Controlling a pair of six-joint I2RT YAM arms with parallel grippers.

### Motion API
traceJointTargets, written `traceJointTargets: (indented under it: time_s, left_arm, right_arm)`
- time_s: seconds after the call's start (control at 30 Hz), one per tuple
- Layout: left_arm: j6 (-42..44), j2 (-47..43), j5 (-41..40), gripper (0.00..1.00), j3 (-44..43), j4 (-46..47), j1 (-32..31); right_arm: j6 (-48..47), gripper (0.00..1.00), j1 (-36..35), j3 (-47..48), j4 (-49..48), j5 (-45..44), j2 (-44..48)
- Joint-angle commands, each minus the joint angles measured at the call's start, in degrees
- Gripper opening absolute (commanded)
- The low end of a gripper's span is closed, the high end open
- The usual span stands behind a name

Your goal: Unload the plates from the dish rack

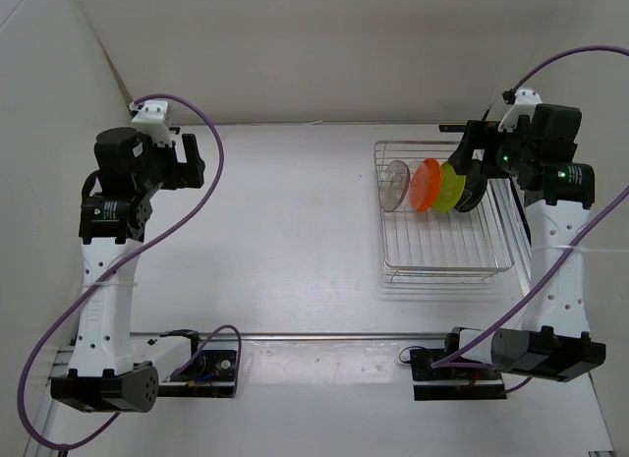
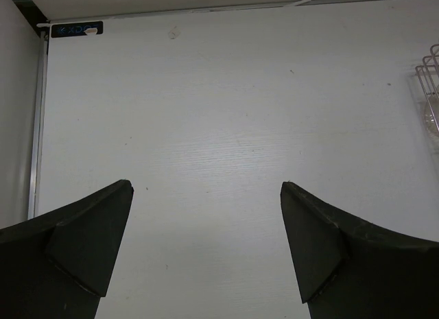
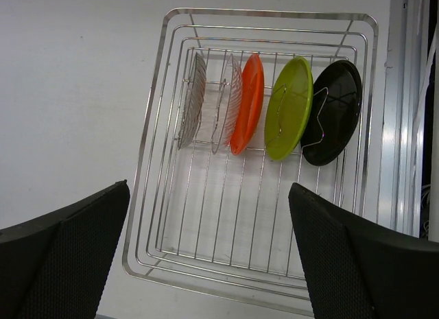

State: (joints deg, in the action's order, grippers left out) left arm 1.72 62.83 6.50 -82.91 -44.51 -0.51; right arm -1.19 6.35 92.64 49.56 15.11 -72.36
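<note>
right end effector (image 3: pixel 209 188): fingers stood wide apart and gripped nothing; it hung over the dish rack, with its two dark fingers filling the lower corners of the right wrist view.
left end effector (image 2: pixel 206 186): fingers wide apart and empty, over bare worktop; it sat at the upper left of the top view, well apart from the rack.
dish rack (image 3: pixel 219 257): silver wire, lying flat on the worktop at the right of the top view, just beside the right arm (image 1: pixel 555 241).
plates (image 1: pixel 428 185): all five stood on edge in one row across the upper part of the rack in the right wrist view.
clear plates (image 1: pixel 397 185): two, at the left end of the row.
orange plate (image 3: pixel 250 103): next along, just beside the second clear one.
yellow-green plate (image 3: pixel 291 116): between the orange and the black.
black plate (image 3: pixel 336 113): at the right end of the row, near the rack's right rim; partly hidden behind the right end effector in the top view.
worktop (image 2: pixel 226 92): white, with the rack's corner showing at the right edge of the left wrist view.
</note>
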Motion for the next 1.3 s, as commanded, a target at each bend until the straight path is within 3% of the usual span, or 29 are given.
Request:
traceJointTargets:
  time_s: [0.0,0.37,0.6,0.7,0.9,1.0,1.23,1.27]
  left_arm:
    - [0.31,-1.04,-0.88,1.00,0.12,1.36,-0.19]
    - [0.31,-1.04,-0.88,1.00,1.26,1.36,-0.19]
    - [0.31,0.72,-1.40,1.00,1.79,1.36,-0.19]
    - [0.31,0.72,-2.02,1.00,2.32,1.36,-0.19]
    - [1.45,0.19,-3.25,1.00,2.85,1.36,-0.19]
    - [1.45,0.19,-3.25,1.00,3.37,1.36,-0.19]
    - [1.98,-0.86,-4.31,1.00,4.60,1.36,-0.19]
    - [1.98,-0.86,-4.31,1.00,5.13,1.36,-0.19]
  right_arm:
    - [0.67,1.00,-0.11,-0.18,-1.84,-1.32,1.25]
    - [-3.98,1.00,-5.11,-2.55,-1.22,-1.93,1.25]
    - [-8.56,0.97,-19.16,-0.44,-4.38,-19.91,-3.48]
    - [-9.27,0.96,-22.94,-0.44,-5.87,-23.80,-6.82]
    - [-10.59,0.87,-25.42,-2.20,-12.38,-33.47,-15.68]
    - [-10.06,0.78,-25.42,-0.36,-12.91,-34.27,-20.69]
    - [-9.53,0.72,-25.42,1.40,-14.66,-35.86,-27.92]
    - [-9.53,0.68,-25.42,1.40,-14.67,-35.86,-28.97]
